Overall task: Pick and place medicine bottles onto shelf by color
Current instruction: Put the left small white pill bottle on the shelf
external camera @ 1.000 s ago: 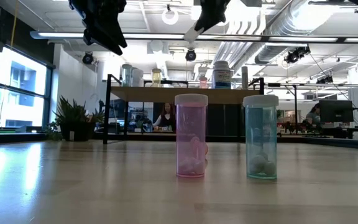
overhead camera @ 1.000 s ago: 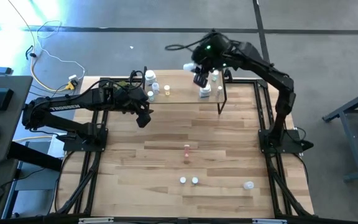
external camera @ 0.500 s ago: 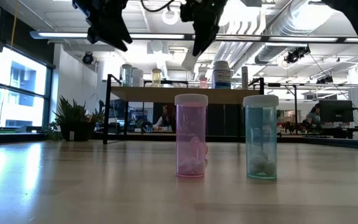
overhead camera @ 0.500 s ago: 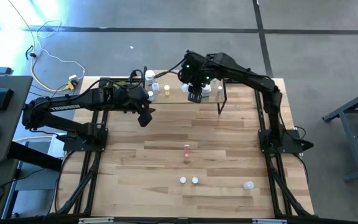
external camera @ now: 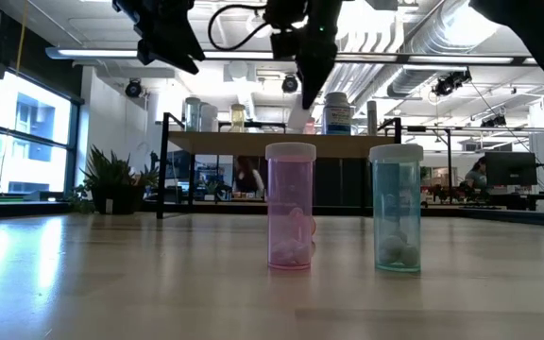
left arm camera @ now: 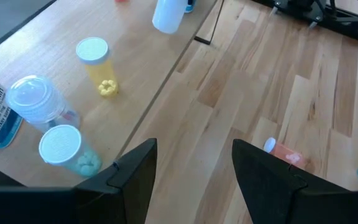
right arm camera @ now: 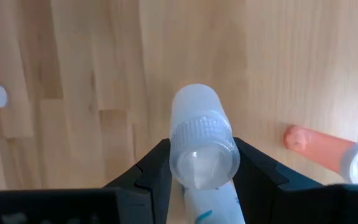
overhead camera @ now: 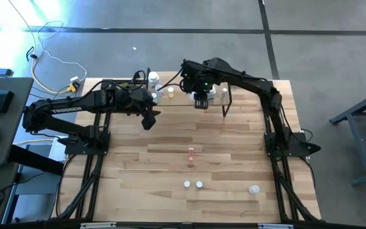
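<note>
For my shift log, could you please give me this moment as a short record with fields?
right gripper: above the shelf, shut on a white-capped bottle
left gripper: open, empty, hovering by the shelf's near edge
on shelf: yellow bottle, green-pill bottle, clear bottle
on tabletop: pink bottle and teal bottle, both upright
lying bottle: pink-red bottle near the table's middle

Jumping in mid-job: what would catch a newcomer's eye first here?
The right gripper over the shelf at the table's far edge, jaws shut on a white bottle. Next, the pink bottle and green bottle standing upright, close to the low camera. The left gripper hangs open just in front of the shelf's left end.
</note>
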You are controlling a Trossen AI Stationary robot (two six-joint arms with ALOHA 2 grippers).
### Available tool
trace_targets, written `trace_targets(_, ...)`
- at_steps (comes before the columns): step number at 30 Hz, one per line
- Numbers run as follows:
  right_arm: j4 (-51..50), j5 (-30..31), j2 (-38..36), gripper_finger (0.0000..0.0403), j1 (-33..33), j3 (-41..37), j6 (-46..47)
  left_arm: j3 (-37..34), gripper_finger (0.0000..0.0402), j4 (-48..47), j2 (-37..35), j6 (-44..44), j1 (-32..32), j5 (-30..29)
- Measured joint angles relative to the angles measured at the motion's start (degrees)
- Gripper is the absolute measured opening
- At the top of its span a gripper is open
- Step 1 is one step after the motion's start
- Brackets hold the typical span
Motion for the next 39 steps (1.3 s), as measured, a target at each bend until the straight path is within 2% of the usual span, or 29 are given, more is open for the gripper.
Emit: trace_targets(39, -4.71, -0.11, 0.20, 0.0126, 0.35, 0.00, 0.50, 0.00, 0.0200, -0.09, 0.00, 0.01, 0.00, -0.04)
